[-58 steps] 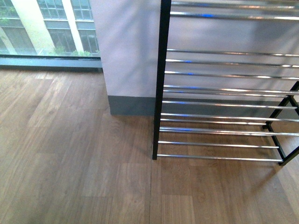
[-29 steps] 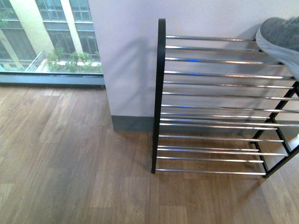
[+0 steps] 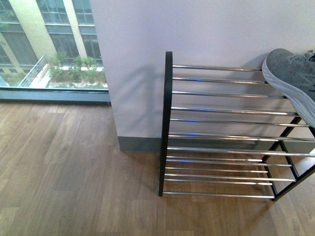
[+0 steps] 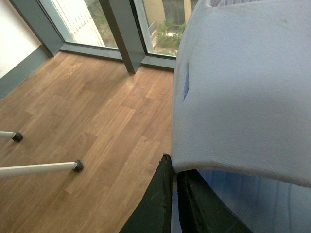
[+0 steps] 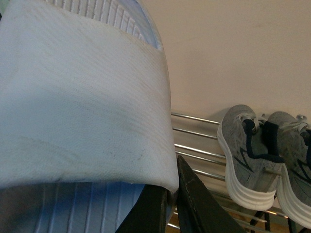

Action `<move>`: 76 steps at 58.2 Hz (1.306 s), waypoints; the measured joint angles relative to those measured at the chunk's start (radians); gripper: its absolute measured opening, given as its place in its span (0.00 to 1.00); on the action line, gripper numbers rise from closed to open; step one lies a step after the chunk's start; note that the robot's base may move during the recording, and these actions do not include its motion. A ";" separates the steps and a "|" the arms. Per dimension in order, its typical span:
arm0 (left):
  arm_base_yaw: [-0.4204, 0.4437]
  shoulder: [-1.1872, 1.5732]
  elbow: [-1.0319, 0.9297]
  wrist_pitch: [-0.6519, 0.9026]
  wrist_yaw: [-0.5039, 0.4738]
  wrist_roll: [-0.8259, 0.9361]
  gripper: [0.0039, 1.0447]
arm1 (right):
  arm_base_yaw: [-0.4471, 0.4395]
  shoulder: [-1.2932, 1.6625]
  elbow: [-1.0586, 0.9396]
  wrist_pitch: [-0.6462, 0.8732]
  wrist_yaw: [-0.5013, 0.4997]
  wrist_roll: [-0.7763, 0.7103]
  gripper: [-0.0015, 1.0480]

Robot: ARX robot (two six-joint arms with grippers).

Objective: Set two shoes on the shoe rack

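Observation:
The shoe rack [image 3: 167, 123], a black frame with chrome bars, stands against the wall at the right of the front view. A grey knit sneaker [image 3: 293, 78] rests on its top tier at the right edge. In the right wrist view two grey sneakers [image 5: 248, 155] [image 5: 294, 160] with white soles sit side by side on the rack bars [image 5: 194, 150]. My right gripper [image 5: 172, 189] is shut on the strap of a pale blue slide sandal [image 5: 82, 97]. My left gripper [image 4: 174, 170] is shut on the strap of another pale blue slide sandal [image 4: 243, 87]. Neither arm shows in the front view.
A white wall column [image 3: 138, 73] stands just left of the rack, with a floor-to-ceiling window [image 3: 49, 44] further left. Wooden floor [image 3: 74, 172] spreads in front. Two thin white legs with black feet [image 4: 77, 166] lie on the floor in the left wrist view.
The front view has shifted: the rack sits lower in the picture, its top tier now shows, and the grey sneaker has come into view at the right.

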 joint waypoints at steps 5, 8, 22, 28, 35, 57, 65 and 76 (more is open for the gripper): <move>0.000 0.000 0.000 0.000 0.000 0.000 0.01 | 0.000 0.000 0.000 0.000 0.000 0.000 0.02; 0.000 0.000 0.000 0.000 0.000 0.000 0.01 | -0.003 0.005 0.000 -0.003 -0.019 0.007 0.02; 0.000 0.002 0.000 0.000 0.000 0.000 0.01 | 0.255 0.186 0.049 0.000 0.097 0.037 0.02; 0.000 0.002 0.000 0.000 0.000 0.000 0.01 | 0.405 0.393 0.124 0.114 0.217 0.051 0.02; 0.000 0.002 0.000 0.000 0.000 0.000 0.01 | 0.520 0.741 0.271 0.254 0.351 0.065 0.02; 0.000 0.002 0.000 0.000 0.000 0.000 0.01 | 0.528 1.482 0.666 0.369 0.603 0.042 0.02; 0.000 0.002 0.000 0.000 0.000 0.000 0.01 | 0.499 1.579 0.738 0.383 0.658 -0.024 0.02; 0.000 0.002 0.000 0.000 0.000 0.000 0.01 | 0.436 1.669 0.800 0.398 0.709 -0.138 0.02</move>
